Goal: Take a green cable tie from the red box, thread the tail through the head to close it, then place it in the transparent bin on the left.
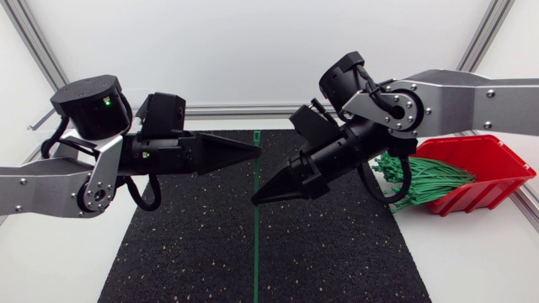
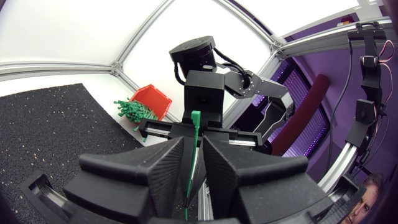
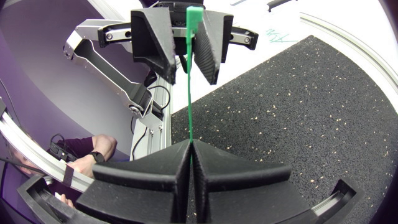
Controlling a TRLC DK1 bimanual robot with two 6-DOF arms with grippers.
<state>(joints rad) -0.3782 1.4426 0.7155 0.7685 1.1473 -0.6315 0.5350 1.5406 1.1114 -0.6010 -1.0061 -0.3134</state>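
Head view shows your left gripper (image 1: 255, 152) and right gripper (image 1: 255, 200) tip near tip over the middle of the black mat (image 1: 185, 252). Only the right one is clamped on one green cable tie (image 1: 256, 252), which runs straight toward the mat's near edge with mat showing on either side. Your red box (image 1: 484, 168) sits beside the mat's right edge, spare ties (image 1: 421, 181) spilling out.

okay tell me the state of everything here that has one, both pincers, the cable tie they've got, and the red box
Thin green plastic cable tie: straight, not looped, held by the right pincer.
Left matte black pincer: partly open, near the cable tie's head.
Right matte black pincer: shut on the cable tie's tail.
Red plastic box: open-fronted, holding a bundle of green ties that spills out of its front.
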